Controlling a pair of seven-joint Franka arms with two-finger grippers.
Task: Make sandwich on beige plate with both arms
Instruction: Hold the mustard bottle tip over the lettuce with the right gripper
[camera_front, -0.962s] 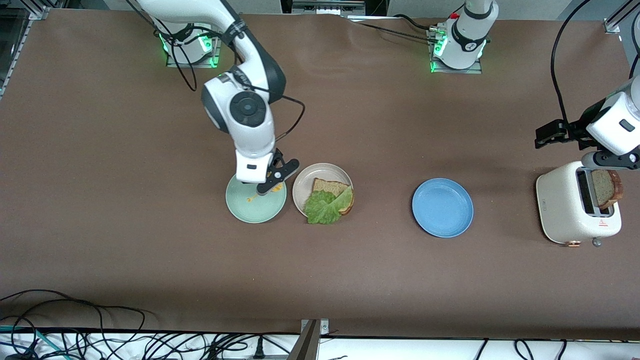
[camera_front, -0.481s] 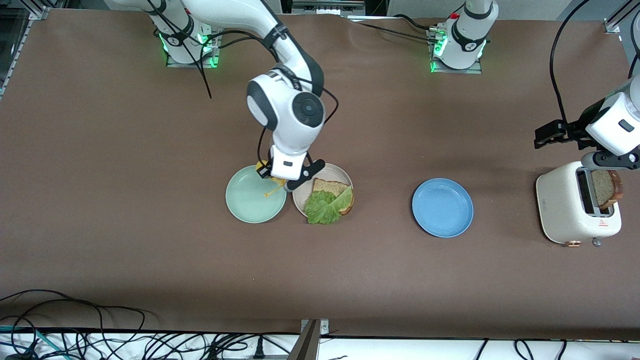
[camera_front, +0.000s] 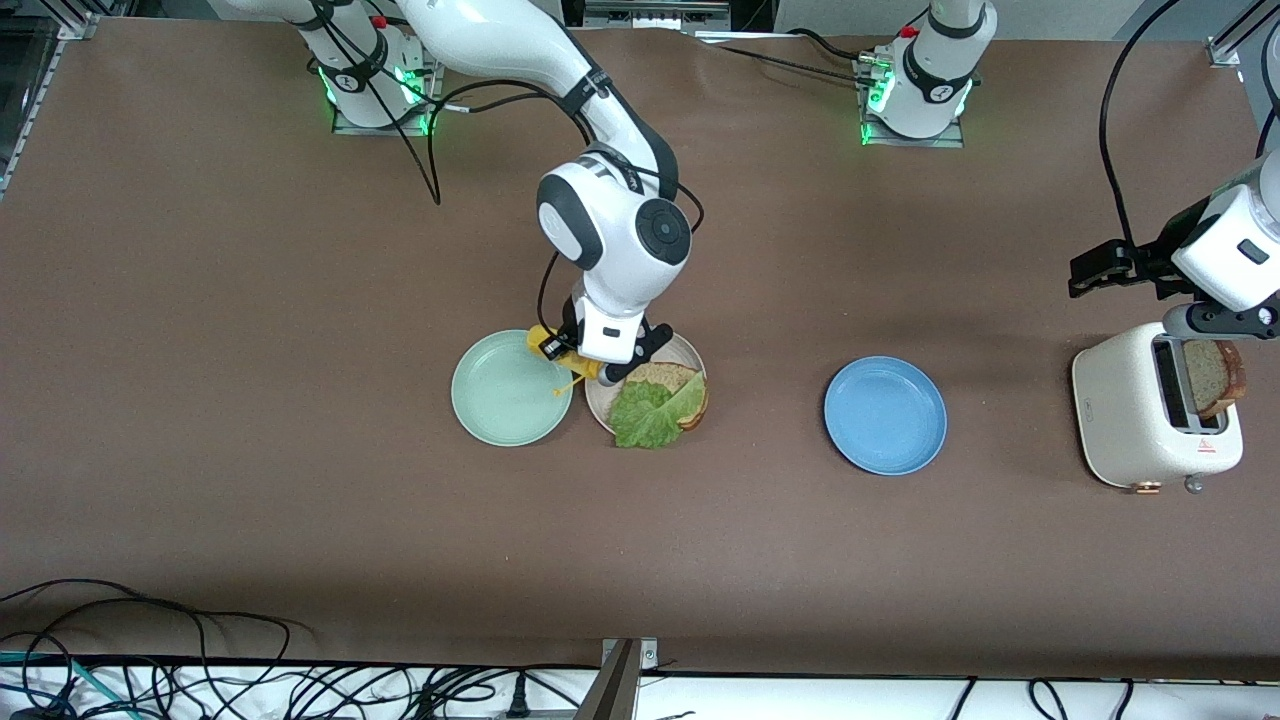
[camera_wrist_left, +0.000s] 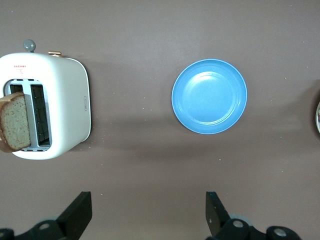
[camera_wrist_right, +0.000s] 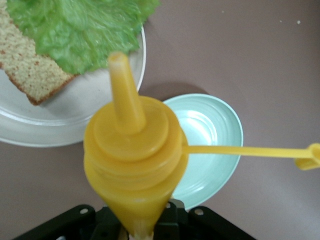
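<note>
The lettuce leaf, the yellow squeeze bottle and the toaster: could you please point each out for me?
lettuce leaf (camera_front: 648, 412), front view, middle of the leaf.
yellow squeeze bottle (camera_wrist_right: 134, 165), right wrist view, its ribbed shoulder.
toaster (camera_wrist_left: 67, 107), left wrist view, white top beside the slots.

No words or numbers can be read here. The white toaster (camera_front: 1157, 417) at the right edge of the front view has a small red triangle sign and a tiny red mark on its top, near the corner closest to the front camera, but the letters are too small to read. In the left wrist view the same red mark shows on the toaster (camera_wrist_left: 62, 107) at the upper left of the frame, also too small to read.
</note>
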